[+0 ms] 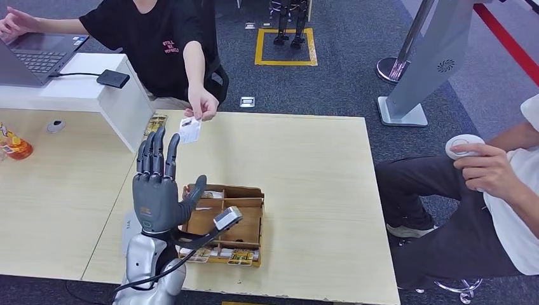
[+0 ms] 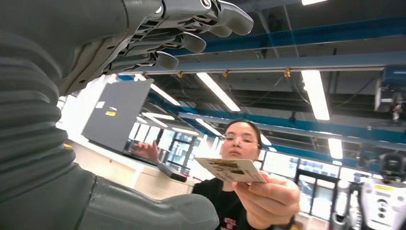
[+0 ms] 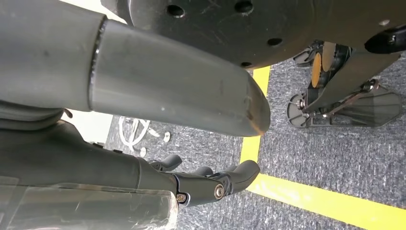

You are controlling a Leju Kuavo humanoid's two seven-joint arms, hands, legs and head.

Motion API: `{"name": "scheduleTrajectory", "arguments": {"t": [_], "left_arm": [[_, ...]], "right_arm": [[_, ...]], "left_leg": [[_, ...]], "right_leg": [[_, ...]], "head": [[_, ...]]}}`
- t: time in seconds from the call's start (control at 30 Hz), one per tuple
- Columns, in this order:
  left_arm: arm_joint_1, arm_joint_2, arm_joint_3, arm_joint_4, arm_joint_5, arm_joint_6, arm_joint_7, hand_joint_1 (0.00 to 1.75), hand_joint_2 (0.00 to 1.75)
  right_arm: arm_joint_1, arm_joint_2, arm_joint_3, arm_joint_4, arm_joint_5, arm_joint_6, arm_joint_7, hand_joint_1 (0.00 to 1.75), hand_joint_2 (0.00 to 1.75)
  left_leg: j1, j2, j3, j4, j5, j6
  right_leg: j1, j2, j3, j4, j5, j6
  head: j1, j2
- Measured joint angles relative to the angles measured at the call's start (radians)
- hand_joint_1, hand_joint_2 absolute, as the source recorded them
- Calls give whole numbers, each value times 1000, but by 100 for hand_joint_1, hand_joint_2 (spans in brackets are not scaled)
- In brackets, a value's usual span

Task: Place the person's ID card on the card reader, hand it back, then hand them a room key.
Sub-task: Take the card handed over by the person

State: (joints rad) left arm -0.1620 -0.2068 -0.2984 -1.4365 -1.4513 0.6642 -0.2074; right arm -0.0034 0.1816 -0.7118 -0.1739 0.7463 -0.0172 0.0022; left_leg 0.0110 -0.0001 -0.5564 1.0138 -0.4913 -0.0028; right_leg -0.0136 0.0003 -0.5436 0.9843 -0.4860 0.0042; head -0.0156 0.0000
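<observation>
The left robot hand [image 1: 156,190] is raised over the table [image 1: 305,165], fingers apart and empty. To receive the ID card [image 1: 189,129], advance fingertips to its free edge, then pinch thumb against fingers. The card is held in the person's hand [image 1: 203,105], just beyond the fingertips, long axis pointing toward the robot.
</observation>
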Motion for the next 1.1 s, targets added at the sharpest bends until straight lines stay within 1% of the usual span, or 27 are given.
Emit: {"name": "scheduleTrajectory", "arguments": {"t": [0.13, 0.23, 0.27, 0.4, 0.5, 0.6, 0.67, 0.7, 0.8, 0.83, 0.97, 1.1], "left_arm": [[-47, 35, -6, 35, -55, 0, 139, 27, 175], [-71, 63, -17, 54, -82, 0, 205, 39, 175], [-77, 71, -21, 59, -88, 0, 219, 41, 175], [-102, 108, -39, 81, -112, 0, 302, 65, 175], [-124, 148, -59, 97, -116, 0, 369, 61, 175], [-139, 185, -77, 108, -116, 0, 410, 69, 175], [-146, 207, -90, 112, -116, 0, 431, 70, 175], [-149, 216, -96, 114, -116, 0, 439, 77, 175], [-156, 237, -112, 116, -116, 0, 450, 147, 175], [-157, 242, -116, 117, -116, 0, 452, 164, 175], [-161, 262, -131, 119, -116, 0, 472, 175, 175], [-163, 284, -152, 119, -116, 0, 502, 175, 175]], "right_arm": [[-5, -1, 11, 0, 10, 3, 3, 0, 0], [-8, -1, 15, 0, 15, 4, 7, 0, 0], [-8, -1, 16, 0, 15, 4, 8, 0, 0], [-11, -2, 19, 0, 18, 3, 11, 0, 0], [-12, -2, 22, 0, 23, 3, 11, 0, 0], [-12, -2, 27, 0, 26, 3, 11, 0, 0], [-12, -3, 29, 0, 26, 3, 11, 0, 0], [-12, -3, 29, 0, 26, 3, 11, 0, 0], [-13, -4, 31, 0, 27, 3, 11, 0, 0], [-13, -5, 32, 0, 27, 3, 11, 0, 0], [-13, -5, 34, 0, 27, 2, 11, 0, 0], [-13, -5, 35, 0, 27, 0, 12, 0, 0]], "left_leg": [[0, 0, 0, 0, 1, 0], [0, 0, 0, 0, 1, 0], [0, 0, 0, 0, 1, 0], [0, 0, 0, 0, 1, 0], [0, 0, 0, 0, 1, 0], [0, 0, 0, 0, 1, 0], [0, 0, 0, 0, 1, 0], [0, 0, 0, 0, 1, 0], [0, 0, 0, 0, 1, 0], [0, 0, 0, 0, 1, 0], [0, 0, 0, 0, 1, 0], [0, 0, 0, 0, 1, 0]], "right_leg": [[0, 0, 0, 0, 0, 0], [0, 0, 0, 0, 0, 0], [0, 0, 0, 0, 0, 0], [0, 0, 0, 0, 0, 0], [0, 0, 0, 0, 0, 0], [0, 0, 0, 0, 0, 0], [0, 0, 0, 0, 0, 0], [0, 1, 0, 0, 0, 0], [0, 1, 0, 0, 0, 0], [0, 1, 0, 0, 0, 0], [0, 0, 0, 0, 0, 0], [0, 0, 0, 0, 0, 0]], "head": [[0, 0], [0, 0], [0, 0], [0, 0], [0, 0], [0, 0], [0, 0], [0, 0], [0, 0], [0, 0], [0, 0], [0, 0]]}}
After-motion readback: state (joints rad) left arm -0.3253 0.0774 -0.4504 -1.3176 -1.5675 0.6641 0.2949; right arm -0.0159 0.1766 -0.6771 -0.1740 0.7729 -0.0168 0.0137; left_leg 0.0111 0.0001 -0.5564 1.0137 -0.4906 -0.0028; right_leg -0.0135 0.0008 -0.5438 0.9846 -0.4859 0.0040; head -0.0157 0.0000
